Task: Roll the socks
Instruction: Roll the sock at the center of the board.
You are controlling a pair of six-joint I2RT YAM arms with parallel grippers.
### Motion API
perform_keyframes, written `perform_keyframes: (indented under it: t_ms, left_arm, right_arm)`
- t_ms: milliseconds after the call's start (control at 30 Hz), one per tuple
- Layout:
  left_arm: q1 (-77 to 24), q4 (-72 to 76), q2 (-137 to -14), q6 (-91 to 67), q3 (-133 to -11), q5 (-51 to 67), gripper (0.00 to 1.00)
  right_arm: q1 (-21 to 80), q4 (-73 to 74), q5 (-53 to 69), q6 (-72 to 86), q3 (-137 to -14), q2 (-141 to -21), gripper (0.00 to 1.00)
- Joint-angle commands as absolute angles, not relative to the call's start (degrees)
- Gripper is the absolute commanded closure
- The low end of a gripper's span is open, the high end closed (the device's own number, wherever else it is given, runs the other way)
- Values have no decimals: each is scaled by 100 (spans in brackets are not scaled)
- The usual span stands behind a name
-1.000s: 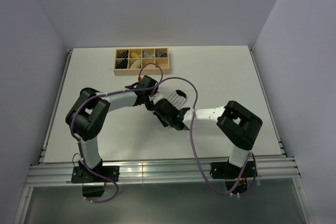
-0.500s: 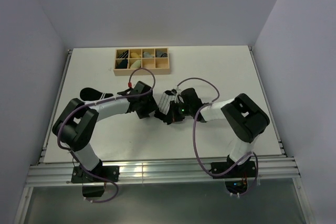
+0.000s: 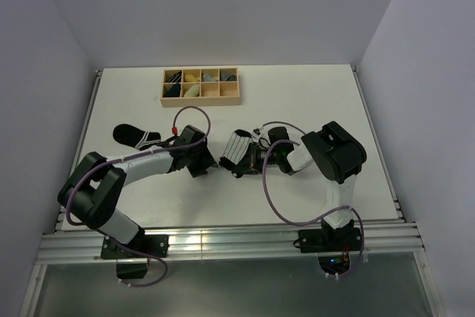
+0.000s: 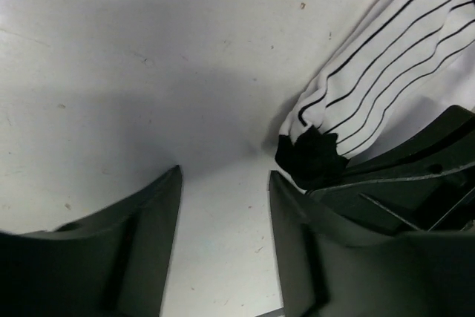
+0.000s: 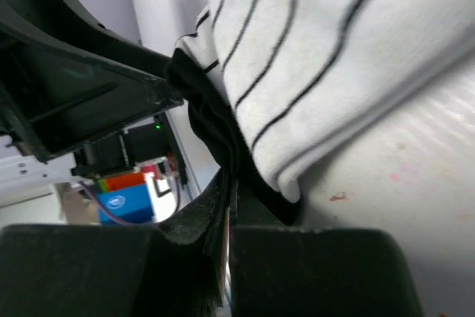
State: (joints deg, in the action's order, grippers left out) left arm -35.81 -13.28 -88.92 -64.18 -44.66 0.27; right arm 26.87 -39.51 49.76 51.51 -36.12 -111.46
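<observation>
Locate white striped sock (image 3: 237,148) at mid-table, lying on the white table (image 3: 319,102) between the two grippers. Note thin black stripes across the white body and a bunched black end (image 4: 312,159) on the side facing the left arm.

Check right gripper (image 3: 251,162): jaws pressed together, clamped on the black edge of the white striped sock. Confirm in the right wrist view: dark fabric pinched between the fingers (image 5: 312,265), striped body rising in a fold directly above them.

Check left gripper (image 3: 202,162): jaws apart, holding nothing. Confirm in the left wrist view: bare table between the fingers (image 4: 133,257), the black end just beyond the right-hand finger; contact there cannot be told.

Find black sock (image 3: 137,136) flat on the table at the left, beyond the left forearm, with white bands near the cuff, well apart from both grippers.

Find wooden divided box (image 3: 200,102) near the far edge, two rows of compartments, several holding dark, tan and grey rolls.

Writing: see blue label (image 5: 119,202) with an orange patch above it, behind the dark left gripper body in the right wrist view; too blurred to read.
</observation>
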Motion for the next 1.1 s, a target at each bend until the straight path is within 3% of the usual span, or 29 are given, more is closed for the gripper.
perform_keyframes:
  t_ms: [0,167,833,1067]
  left_arm:
    - [-3586,-1046,-8771,-6434,-4368,184,49]
    - [-3586,-871,-9025,-6328,-4324,351,55]
    - [-3630,-439,-9712,-6232,-4614,545,55]
    - [-3630,-589,-9984,-6240,-4764,413,65]
  right_arm:
    - [2549,-4025,4913,5467,-3533,-11390,100]
    - [2452,-3893,4913,5545,-3586,-11557,100]
    - [2417,-3604,4887,5458,-3762,-11637,100]
    - [2417,-3568,4896,5467,-3806,-11646,100]
